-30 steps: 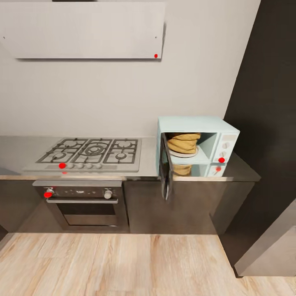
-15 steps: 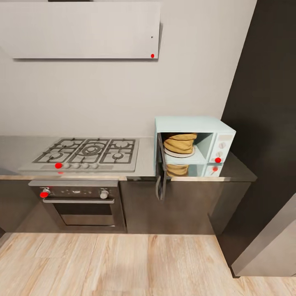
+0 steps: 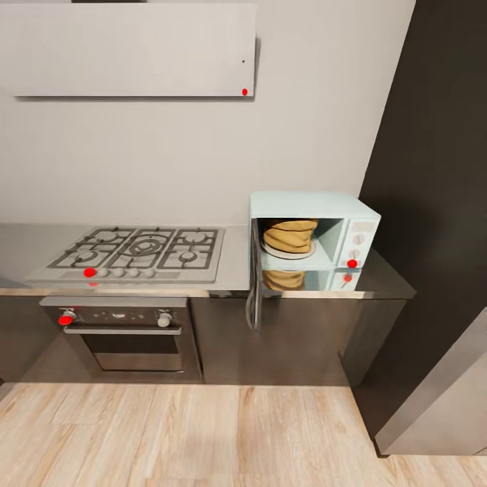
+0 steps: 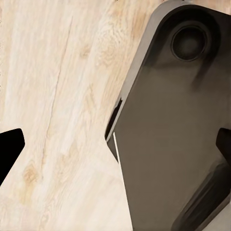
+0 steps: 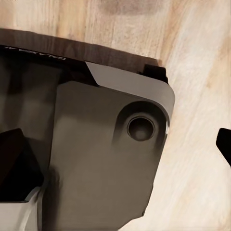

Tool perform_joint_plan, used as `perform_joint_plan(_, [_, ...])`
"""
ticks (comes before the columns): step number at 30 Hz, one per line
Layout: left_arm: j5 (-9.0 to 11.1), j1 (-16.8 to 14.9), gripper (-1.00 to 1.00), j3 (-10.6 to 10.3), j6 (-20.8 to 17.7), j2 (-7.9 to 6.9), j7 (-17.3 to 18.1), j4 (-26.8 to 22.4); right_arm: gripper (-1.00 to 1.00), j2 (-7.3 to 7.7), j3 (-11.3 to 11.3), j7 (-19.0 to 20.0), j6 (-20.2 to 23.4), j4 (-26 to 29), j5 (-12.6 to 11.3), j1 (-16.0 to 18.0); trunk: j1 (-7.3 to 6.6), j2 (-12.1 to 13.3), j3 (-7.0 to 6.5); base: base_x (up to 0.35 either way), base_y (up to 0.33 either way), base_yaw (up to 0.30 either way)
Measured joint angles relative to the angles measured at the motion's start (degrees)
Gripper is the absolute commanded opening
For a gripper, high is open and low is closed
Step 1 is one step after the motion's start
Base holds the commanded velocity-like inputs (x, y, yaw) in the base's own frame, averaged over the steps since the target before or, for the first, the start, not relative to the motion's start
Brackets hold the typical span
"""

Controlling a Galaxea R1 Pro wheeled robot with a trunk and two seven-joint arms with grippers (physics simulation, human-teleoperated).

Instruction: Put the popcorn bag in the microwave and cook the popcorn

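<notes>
Popcorn bag — inside pale blue microwave, door swung open, on grey worktop beside hob. Left hand, right hand — fingers spread wide, empty, above wooden floor.

Your desk: grey metal-look, slightly glossy. Floor: pale wood grain, matt. Microwave: smooth pale-blue shell. Popcorn bag: tan, paper-like rolled folds.
</notes>
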State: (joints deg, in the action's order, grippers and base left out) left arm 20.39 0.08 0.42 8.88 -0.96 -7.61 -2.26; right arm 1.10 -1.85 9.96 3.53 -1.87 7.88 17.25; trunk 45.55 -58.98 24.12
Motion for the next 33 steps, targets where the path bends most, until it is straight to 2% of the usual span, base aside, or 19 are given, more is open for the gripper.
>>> perform_joint_plan(3, [-0.1, 0.0, 1.0, -0.2, -0.1, -0.09, -0.2, -1.2, 1.0, 0.02, 0.0, 0.0, -0.1, 0.0, 0.0, 0.0, 0.0, 0.0, 0.0, 0.0, -0.006, 0.0])
perform_joint_plan(6, [-0.2, 0.0, 1.0, -0.2, -0.5, -0.16, -0.5, -6.0, 1.0, 0.03, 0.0, 0.1, -0.1, 0.0, 0.0, 0.0, 0.0, 0.0, 0.0, 0.0, -0.001, 0.0])
perform_joint_plan(8, [-0.4, 0.0, 1.0, -0.3, -1.0, -0.24, -0.6, -10.7, 1.0, 0.08, 0.0, 0.1, -0.4, 0.0, 0.0, 0.0, 0.0, 0.0, -0.01, 0.0, 0.0, 0.0])
perform_joint_plan(10, [-0.7, 0.0, 1.0, -0.3, -3.4, -0.61, -0.6, -16.6, 1.0, 0.12, 0.0, 0.0, -0.7, 0.0, 0.0, 0.0, 0.0, 0.0, -0.01, 0.0, 0.0, 0.0])
perform_joint_plan(11, [-0.8, 0.0, 1.0, -0.3, -5.9, -0.93, -0.6, -20.1, 1.0, 0.15, 0.0, 0.0, -0.8, 0.0, 0.0, 0.0, 0.0, 0.0, -0.01, 0.0, 0.0, 0.0])
perform_joint_plan(12, [-0.9, 0.0, 1.0, -0.4, -11.3, -1.49, -0.5, -26.9, 1.0, 0.39, 0.0, 0.0, -0.9, 0.0, 0.0, 0.0, 0.0, 0.0, -0.01, 0.0, 0.0, 0.0])
perform_joint_plan(14, [-1.6, 0.0, 1.0, -0.5, -18.5, -1.77, -0.4, -39.6, 1.0, 0.59, 0.0, 0.0, -0.9, 0.0, 0.0, 0.0, 0.0, 0.0, -0.02, 0.0, 0.0, 0.0])
perform_joint_plan(15, [-2.7, 0.0, 1.0, -0.4, -24.4, -1.88, -0.3, -47.8, 1.0, 0.7, 0.0, 0.0, -0.9, 0.0, 0.0, 0.0, 0.0, 0.0, -0.01, 0.0, 0.0, 0.0])
perform_joint_plan(16, [-4.2, -0.2, 1.0, -0.3, -31.6, -1.84, -0.3, -58.4, 1.0, 0.77, 0.0, 0.0, -0.9, 0.1, 0.0, 0.0, 0.0, 0.0, -0.01, 0.0, 0.0, 0.0])
perform_joint_plan(18, [-5.4, -0.4, 1.0, -0.3, -37.1, -1.67, -0.2, -66.8, 1.0, 0.8, 0.0, 0.0, -0.9, 0.1, 0.0, 0.0, 0.0, 0.0, -0.02, 0.0, 0.0, 0.0])
perform_joint_plan(19, [-5.9, -1.7, 1.0, -0.3, -40.4, -1.51, -0.2, -71.4, 1.0, 0.81, 0.0, 0.0, -1.0, 0.0, 0.1, 0.0, 0.0, 0.0, -0.02, 0.0, 0.0, 0.0])
perform_joint_plan(20, [-6.0, -2.4, 1.0, -0.3, -41.0, -1.49, -0.2, -72.7, 1.0, 0.81, 0.0, 0.0, -1.0, 0.0, 0.1, 0.0, 0.0, 0.0, -0.01, 0.0, 0.0, 0.0])
perform_joint_plan(22, [-6.2, -6.0, 1.0, -0.4, -42.2, -1.45, -0.1, -74.8, 1.0, 0.82, 0.0, 0.1, -0.9, 0.0, 0.1, 0.0, 0.0, 0.0, -0.02, 0.0, 0.0, 0.0])
perform_joint_plan(26, [-6.2, -15.6, 1.0, -0.5, -46.0, -1.31, 0.1, -75.8, 1.0, 0.82, 0.0, 0.1, -0.9, 0.1, 0.1, 0.0, 0.0, 0.0, -0.02, 0.0, 0.0, 0.0])
perform_joint_plan(27, [-6.2, -19.5, 1.0, -0.6, -48.5, -1.02, 0.3, -76.2, 1.0, 0.82, 0.0, 0.1, -0.9, 0.1, 0.1, 0.0, 0.0, 0.0, -0.01, 0.0, 0.0, 0.0])
perform_joint_plan(30, [-6.3, -26.6, 1.0, -0.7, -50.4, -0.29, 0.4, -76.5, 1.0, 0.82, 0.0, 0.1, -0.8, 0.1, 0.1, 0.0, 0.0, 0.0, -0.02, 0.0, 0.0, 0.0])
perform_joint_plan(33, [-6.3, -30.2, 1.0, -0.8, -50.8, -0.09, 0.4, -76.6, 1.0, 0.82, 0.0, 0.1, -0.8, 0.1, 0.1, 0.0, 0.0, 0.0, -0.01, 0.0, 0.0, 0.0])
